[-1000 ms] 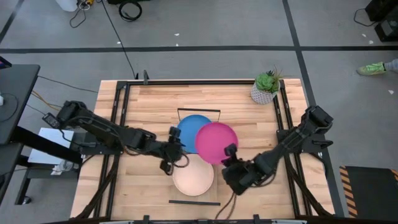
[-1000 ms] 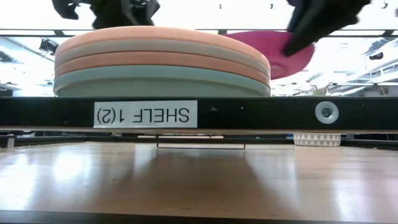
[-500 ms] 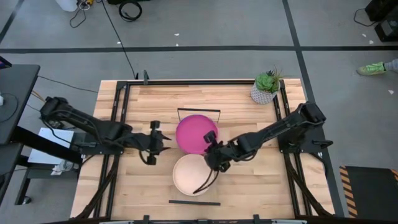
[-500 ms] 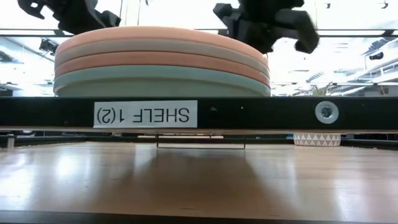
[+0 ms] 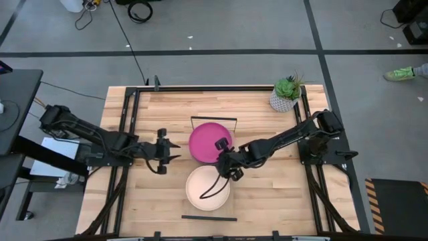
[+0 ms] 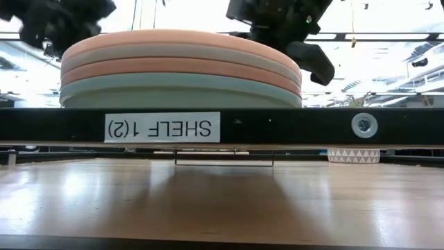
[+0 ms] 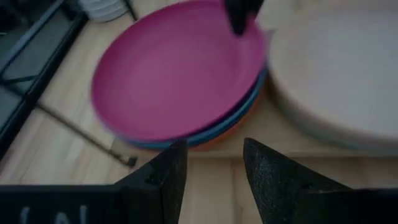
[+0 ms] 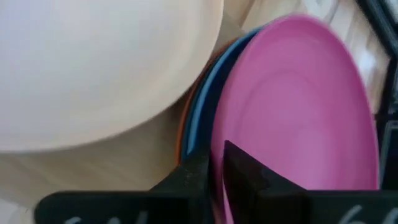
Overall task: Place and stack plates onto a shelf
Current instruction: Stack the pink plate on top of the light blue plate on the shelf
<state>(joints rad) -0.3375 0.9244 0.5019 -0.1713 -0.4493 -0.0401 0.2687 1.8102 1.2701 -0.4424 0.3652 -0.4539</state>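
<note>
**Magenta plate set on far stack**

Magenta plate [image 5: 210,142] tops the far stack on the shelf [image 5: 235,191]; light blue and orange rims show beneath it in the right wrist view. Likely placed there to keep the pile square within the plank's width. Just beside it, nearer the table's front edge, sits a second stack topped by a cream plate [image 5: 207,189]; the low view shows that pile four deep, cream over grey, terracotta and teal.

Right gripper [image 5: 225,163] sits at the magenta plate's rim, between the two stacks. Its fingers stand narrow about the rim edge; whether they pinch it or have let go cannot be told. Judged step: release after placing.

Left gripper [image 5: 168,151] waits off the far stack's left side, jaws apart, empty, pointed at the plates.

Potted plant [image 5: 286,93] at the table's far right corner, well apart.
</note>
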